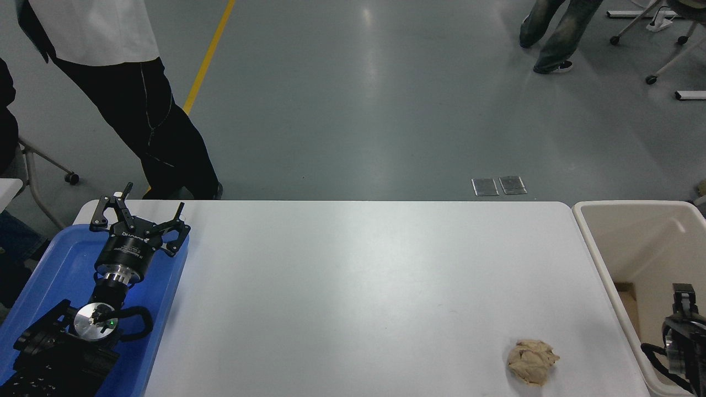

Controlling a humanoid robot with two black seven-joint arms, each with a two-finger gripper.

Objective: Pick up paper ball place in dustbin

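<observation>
**Paper ball near the table's right corner**

The paper ball (532, 361) lies on the white table (353, 286), close to its near edge and right edge. Just past that right edge stands the dustbin (606, 264), not touching the ball. The big middle of the table is bare, with lots of room.

The left gripper (144, 212) hangs over the blue tray (49, 275) at the far left, its fingers spread wide. Small writing on its body is too blurry to read. The right gripper (684, 325) sits over the dustbin; I cannot tell how its claw stands.
</observation>
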